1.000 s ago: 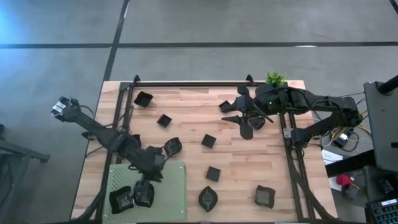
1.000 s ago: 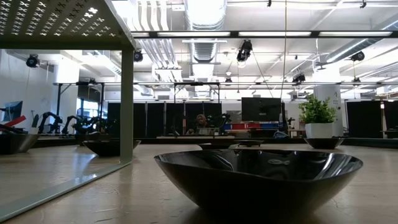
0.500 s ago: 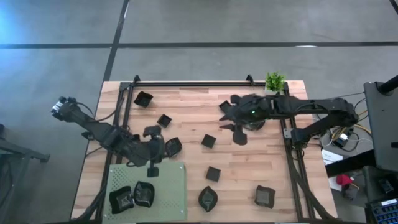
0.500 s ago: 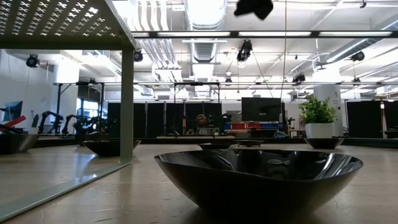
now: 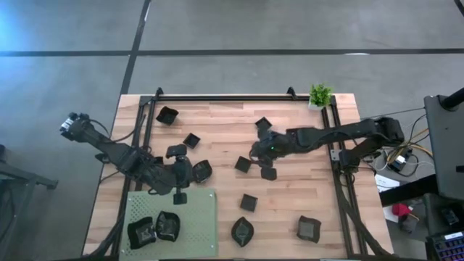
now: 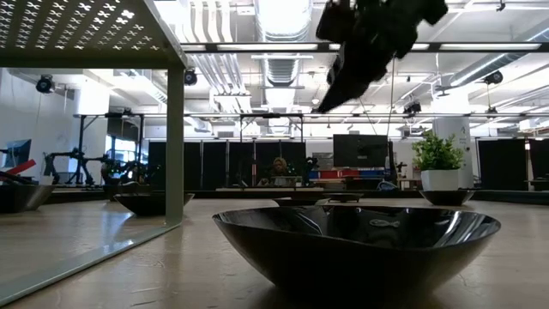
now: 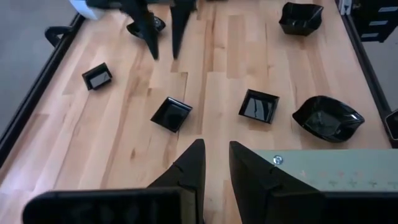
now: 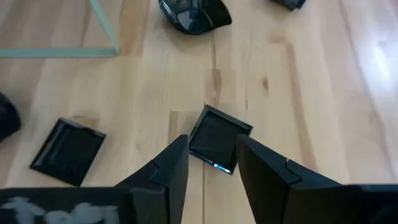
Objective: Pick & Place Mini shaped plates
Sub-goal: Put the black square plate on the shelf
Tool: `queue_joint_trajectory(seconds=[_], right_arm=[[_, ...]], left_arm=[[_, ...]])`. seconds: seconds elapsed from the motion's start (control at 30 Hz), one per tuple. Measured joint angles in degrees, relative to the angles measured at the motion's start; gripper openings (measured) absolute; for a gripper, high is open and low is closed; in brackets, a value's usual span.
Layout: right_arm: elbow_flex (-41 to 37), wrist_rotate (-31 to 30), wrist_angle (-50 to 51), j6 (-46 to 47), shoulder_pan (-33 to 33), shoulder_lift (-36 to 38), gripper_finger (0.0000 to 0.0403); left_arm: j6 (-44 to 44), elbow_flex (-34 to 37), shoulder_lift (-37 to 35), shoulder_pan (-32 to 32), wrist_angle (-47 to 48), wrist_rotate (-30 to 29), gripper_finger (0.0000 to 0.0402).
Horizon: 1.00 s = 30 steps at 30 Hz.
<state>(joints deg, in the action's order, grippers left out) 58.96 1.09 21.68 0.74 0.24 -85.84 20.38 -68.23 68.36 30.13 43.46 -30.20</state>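
Several small black mini plates lie scattered on the wooden table (image 5: 217,123). Two more rest on the light green stand (image 5: 192,225) at the near left. My right gripper (image 8: 211,168) hangs open above the table's middle, pointing down and toward the left. A square plate (image 8: 214,146) lies flat just past its fingertips, untouched; it is also in the high view (image 5: 243,164). My left gripper (image 7: 214,165) is open and has nothing in it. It hovers over the stand's far edge and faces the table's right. A leaf-like plate (image 5: 203,170) lies beside it.
A potted plant (image 5: 320,93) stands at the far right corner. Black rails (image 5: 337,174) run along the table's left and right sides. A round plate (image 6: 356,245) fills the low view's foreground. More plates lie near the front edge (image 5: 308,228), (image 5: 241,230).
My right gripper has come down to just above the square plate in the middle. My left gripper has risen off the stand and turned from pointing down at it to facing the table's right.
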Motion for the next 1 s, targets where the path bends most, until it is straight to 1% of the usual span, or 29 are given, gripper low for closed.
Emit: queue_joint_trajectory(seconds=[0.1, 0.23, 0.4, 0.6, 0.77, 1.0], right_arm=[[-2.8, 0.0, -5.3, 3.5, -0.7, -2.1, 0.0123], [-4.5, 0.0, -8.6, 7.2, -2.5, -5.9, 0.0117], [-4.5, 0.5, -10.1, 9.8, -4.3, -11.2, 0.0118], [-2.0, 0.5, -10.3, 12.8, -6.6, -16.1, 0.0119], [-0.5, 0.5, -10.1, 12.7, -7.2, -17.4, 0.0112], [-0.6, 0.5, -10.2, 12.8, -7.2, -18.2, 0.0104]], left_arm=[[0.0, 0.0, 0.0, 0.0, 0.0, -0.4, 0.0067], [0.0, 0.0, 0.0, 0.0, -0.1, -0.5, 0.0067], [0.3, 0.0, 0.0, 0.0, -0.2, -1.0, 0.0067], [0.9, 0.1, 0.0, 0.0, -0.2, -1.0, 0.0067], [1.2, 0.1, 0.0, 0.0, -0.4, -1.0, 0.0067], [1.3, 0.1, 0.0, 0.0, -0.4, -1.0, 0.0067]])
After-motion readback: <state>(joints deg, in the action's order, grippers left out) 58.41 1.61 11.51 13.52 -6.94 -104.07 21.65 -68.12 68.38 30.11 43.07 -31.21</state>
